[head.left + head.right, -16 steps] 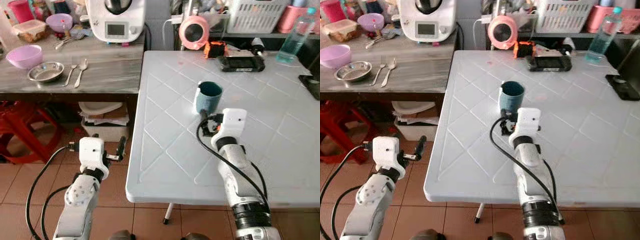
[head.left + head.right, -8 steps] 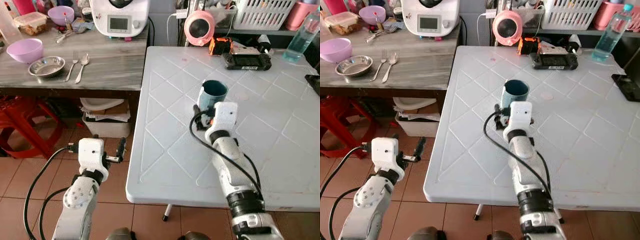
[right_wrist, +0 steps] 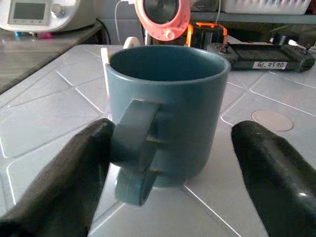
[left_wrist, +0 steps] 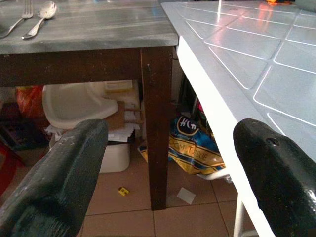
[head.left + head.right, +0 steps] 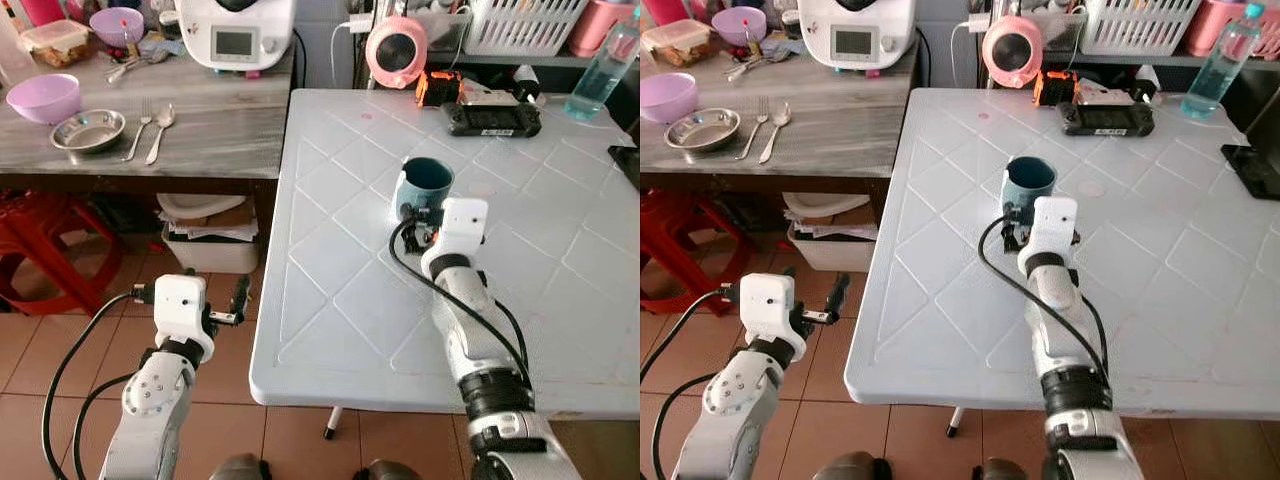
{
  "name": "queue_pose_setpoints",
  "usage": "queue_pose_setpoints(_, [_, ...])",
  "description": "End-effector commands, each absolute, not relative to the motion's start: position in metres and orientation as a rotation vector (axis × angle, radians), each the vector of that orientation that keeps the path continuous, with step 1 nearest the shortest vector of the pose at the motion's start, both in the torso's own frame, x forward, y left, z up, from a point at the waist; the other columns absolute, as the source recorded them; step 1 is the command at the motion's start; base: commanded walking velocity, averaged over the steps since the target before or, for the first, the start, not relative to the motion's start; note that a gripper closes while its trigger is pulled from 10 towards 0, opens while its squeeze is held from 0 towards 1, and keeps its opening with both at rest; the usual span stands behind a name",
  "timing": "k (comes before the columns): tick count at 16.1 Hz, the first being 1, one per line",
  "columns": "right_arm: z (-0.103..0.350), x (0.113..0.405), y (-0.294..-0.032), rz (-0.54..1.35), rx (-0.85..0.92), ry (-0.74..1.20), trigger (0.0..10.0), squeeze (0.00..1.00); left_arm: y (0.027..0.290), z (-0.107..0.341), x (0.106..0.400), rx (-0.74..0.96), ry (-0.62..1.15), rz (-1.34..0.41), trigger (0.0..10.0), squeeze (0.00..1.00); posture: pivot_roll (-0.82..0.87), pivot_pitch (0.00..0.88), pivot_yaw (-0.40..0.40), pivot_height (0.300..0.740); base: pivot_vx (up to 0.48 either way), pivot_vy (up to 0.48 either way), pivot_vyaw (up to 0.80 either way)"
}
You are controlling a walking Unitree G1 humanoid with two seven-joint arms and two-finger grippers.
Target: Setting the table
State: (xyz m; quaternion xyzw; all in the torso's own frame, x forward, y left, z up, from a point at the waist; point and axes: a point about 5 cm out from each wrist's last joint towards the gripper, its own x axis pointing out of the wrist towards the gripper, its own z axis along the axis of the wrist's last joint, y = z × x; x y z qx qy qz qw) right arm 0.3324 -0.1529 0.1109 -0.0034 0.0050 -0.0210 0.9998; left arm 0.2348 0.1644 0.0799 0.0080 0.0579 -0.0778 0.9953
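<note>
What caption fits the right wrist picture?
Open right gripper straddles an upright teal mug on the white table.

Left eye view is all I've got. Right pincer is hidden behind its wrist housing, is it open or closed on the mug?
Observer: Open. In the right wrist view the right pincer has its fingers spread either side of the mug, one beside the handle, neither pressing on the mug.
Operator: Handle facing which way?
Observer: Toward the wrist camera, so back at the robot.
Operator: Left pincer?
Observer: Left pincer is open and holds nothing, hanging low off the white table's edge, facing the wooden table's leg.
</note>
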Motion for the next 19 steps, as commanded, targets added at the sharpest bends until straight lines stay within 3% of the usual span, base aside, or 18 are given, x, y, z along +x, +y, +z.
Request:
queue_pose_setpoints(1, [0.1144, 0.3378, -0.1496, -0.043, 0.002, 0.001, 4.4, 0.0, 0.167, 0.0843, 0.2332, 0.03, 0.111, -0.148, 10.0, 0.0, 0.05, 0.058, 0.012, 0.74, 0.0, 0.0, 0.0])
queue_pose_setpoints(4, [0.1159, 0.3406, -0.146, -0.038, 0.003, -0.006, 1.4, 0.0, 0.1674, 0.0852, 0.2325, 0.029, 0.11, -0.145, 10.0, 0.0, 0.05, 0.058, 0.009, 0.74, 0.0, 0.0, 0.0])
queue_pose_setpoints(5, [0.1152, 0.3409, -0.1457, -0.038, 0.002, -0.004, 1.1, 0.0, 0.1673, 0.0852, 0.2323, 0.029, 0.111, -0.143, 10.0, 0.0, 0.05, 0.058, 0.009, 0.74, 0.0, 0.0, 0.0])
queue_pose_setpoints(6, [0.115, 0.341, -0.1457, -0.038, 0.003, -0.004, 1.5, 0.0, 0.1672, 0.0854, 0.2323, 0.028, 0.112, -0.143, 10.0, 0.0, 0.05, 0.058, 0.009, 0.74, 0.0, 0.0, 0.0])
queue_pose_setpoints(19, [0.1123, 0.3426, -0.1481, -0.049, -0.015, -0.006, 1.3, 0.0, 0.1649, 0.0857, 0.2392, 0.028, 0.105, -0.144, 10.0, 0.0, 0.05, 0.032, 0.005, 0.74, 0.0, 0.0, 0.0])
